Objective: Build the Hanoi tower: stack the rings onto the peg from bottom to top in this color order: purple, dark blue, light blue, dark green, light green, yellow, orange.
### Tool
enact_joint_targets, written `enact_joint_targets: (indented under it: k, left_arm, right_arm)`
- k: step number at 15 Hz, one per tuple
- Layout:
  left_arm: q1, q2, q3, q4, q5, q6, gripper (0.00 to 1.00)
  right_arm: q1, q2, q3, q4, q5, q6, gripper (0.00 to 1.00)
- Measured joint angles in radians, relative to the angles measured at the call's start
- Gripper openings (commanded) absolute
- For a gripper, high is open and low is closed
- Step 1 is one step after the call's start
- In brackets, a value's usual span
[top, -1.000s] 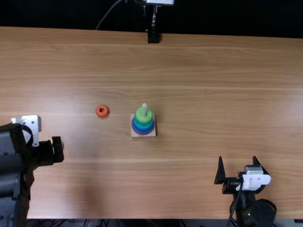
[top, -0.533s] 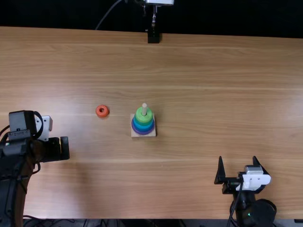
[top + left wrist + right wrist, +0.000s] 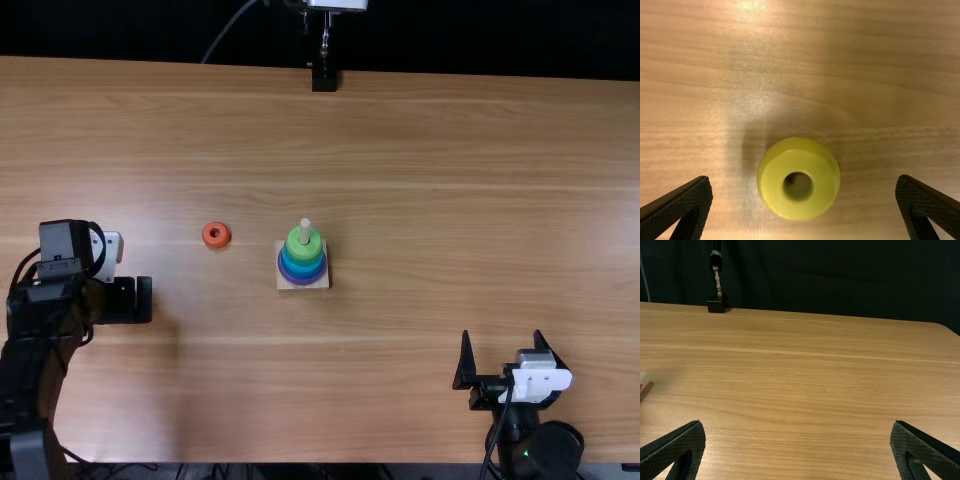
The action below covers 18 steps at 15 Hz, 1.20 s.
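Note:
The peg stands on its square base with purple, dark blue, light blue and green rings stacked; the light green ring is on top. An orange ring lies on the table left of the base. My left gripper is low over the table's left part, pointing down. In the left wrist view the yellow ring lies flat between the open fingers of the left gripper, touching neither. My right gripper rests open near the front right; the right wrist view shows the right gripper holding nothing.
A black stand is at the table's far edge, also seen as a stand in the right wrist view. The wooden table stretches between the tower and the right arm.
The left arm has swung to the right and a little farther from the near edge, covering the yellow ring glimpsed earlier beside its gripper. The right arm, tower and orange ring are unchanged.

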Motion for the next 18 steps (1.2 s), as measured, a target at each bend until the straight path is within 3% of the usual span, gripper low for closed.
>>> enact_joint_targets:
  k: [11, 12, 13, 15, 16, 18]
  left_arm:
    - [-0.006, 0.089, 0.000, 0.052, -0.014, 0.023, 1.00]
    - [-0.006, 0.089, 0.000, 0.052, -0.014, 0.023, 0.86]
    - [-0.006, 0.089, 0.000, 0.052, -0.015, 0.022, 0.56]
    - [-0.006, 0.089, 0.000, 0.052, -0.014, 0.022, 0.15]
    - [-0.006, 0.089, 0.000, 0.052, -0.014, 0.023, 0.03]
    - [-0.006, 0.089, 0.000, 0.052, -0.014, 0.023, 0.00]
  right_arm:
    - [0.000, 0.000, 0.000, 0.000, 0.000, -0.002, 1.00]
    - [0.000, 0.000, 0.000, 0.000, 0.000, -0.002, 1.00]
    - [0.000, 0.000, 0.000, 0.000, 0.000, -0.002, 1.00]
    - [0.000, 0.000, 0.000, 0.000, 0.000, -0.002, 1.00]
    - [0.000, 0.000, 0.000, 0.000, 0.000, -0.002, 1.00]
    - [0.000, 0.000, 0.000, 0.000, 0.000, -0.002, 1.00]
